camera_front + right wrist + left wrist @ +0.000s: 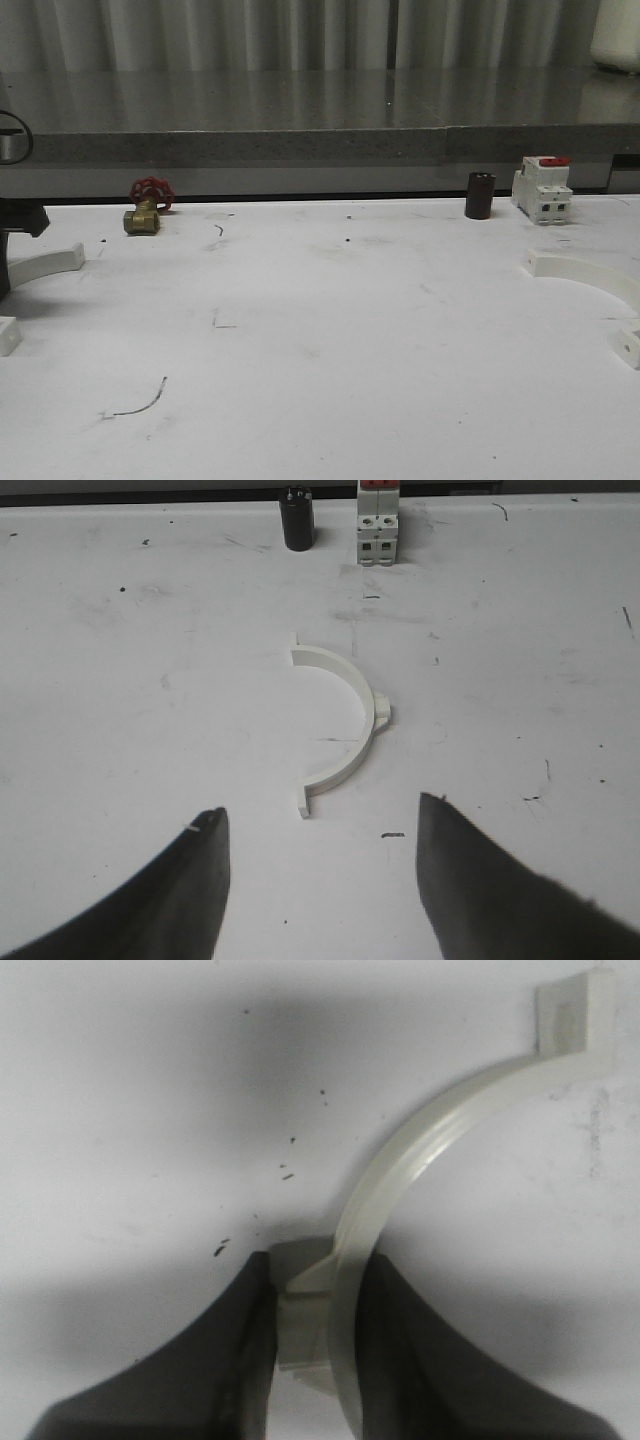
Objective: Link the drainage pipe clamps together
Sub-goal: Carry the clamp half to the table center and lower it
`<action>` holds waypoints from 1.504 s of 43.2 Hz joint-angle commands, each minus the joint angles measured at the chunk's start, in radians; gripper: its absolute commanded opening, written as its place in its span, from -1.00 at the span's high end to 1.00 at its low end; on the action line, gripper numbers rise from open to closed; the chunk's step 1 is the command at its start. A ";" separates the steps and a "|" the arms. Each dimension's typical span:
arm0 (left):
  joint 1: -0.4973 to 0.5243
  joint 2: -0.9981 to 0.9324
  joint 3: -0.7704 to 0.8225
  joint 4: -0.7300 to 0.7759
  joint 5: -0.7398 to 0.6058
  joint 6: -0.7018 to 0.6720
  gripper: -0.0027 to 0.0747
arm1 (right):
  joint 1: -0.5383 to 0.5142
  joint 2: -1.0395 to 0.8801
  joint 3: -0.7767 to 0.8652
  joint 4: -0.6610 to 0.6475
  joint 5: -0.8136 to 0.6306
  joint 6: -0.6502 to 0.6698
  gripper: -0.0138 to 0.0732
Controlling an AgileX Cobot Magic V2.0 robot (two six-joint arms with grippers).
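One white drainage pipe clamp lies on the white table at the far left, its two ends also showing in the front view. My left gripper is shut on it, one finger against the outer lug and the other against the band. The second drainage pipe clamp lies flat at the right side of the table, lug facing outward. My right gripper hovers open high above the table, touching nothing.
Along the table's back edge stand a brass valve with a red handwheel, a dark cylinder and a white breaker with a red top. A grey counter ledge runs behind them.
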 commanded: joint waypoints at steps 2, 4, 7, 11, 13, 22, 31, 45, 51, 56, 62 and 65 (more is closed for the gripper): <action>-0.007 -0.049 -0.024 -0.013 -0.003 -0.002 0.64 | -0.005 0.009 -0.028 -0.008 -0.064 -0.002 -0.35; -0.007 -0.057 -0.024 -0.015 0.002 -0.002 0.64 | -0.005 0.009 -0.028 -0.008 -0.064 -0.002 -0.35; -0.007 -0.077 -0.024 -0.030 0.016 -0.002 0.64 | -0.005 0.009 -0.028 -0.008 -0.064 -0.002 -0.35; -0.010 -0.117 -0.024 -0.057 0.018 -0.002 0.64 | -0.005 0.009 -0.028 -0.008 -0.064 -0.002 -0.35; -0.016 -0.139 -0.024 -0.063 0.018 -0.002 0.64 | -0.005 0.009 -0.028 -0.008 -0.064 -0.002 -0.35; -0.122 -0.221 -0.029 -0.083 0.027 -0.004 0.64 | -0.005 0.009 -0.028 -0.008 -0.064 -0.002 -0.35; -0.289 -0.223 -0.094 -0.085 0.064 -0.086 0.63 | -0.005 0.009 -0.028 -0.008 -0.064 -0.002 -0.35; -0.500 -0.164 -0.223 -0.079 0.060 -0.237 0.63 | -0.005 0.009 -0.028 -0.008 -0.064 -0.002 -0.35; -0.562 -0.093 -0.297 -0.050 0.092 -0.300 0.63 | -0.005 0.009 -0.028 -0.008 -0.064 -0.002 -0.35; -0.592 -0.035 -0.332 0.012 0.121 -0.443 0.63 | -0.005 0.009 -0.028 -0.008 -0.064 -0.002 -0.35; -0.606 0.017 -0.335 0.012 0.112 -0.526 0.63 | -0.005 0.009 -0.028 -0.008 -0.064 -0.002 -0.35; -0.606 0.041 -0.335 0.012 0.114 -0.561 0.63 | -0.005 0.009 -0.028 -0.008 -0.064 -0.002 -0.35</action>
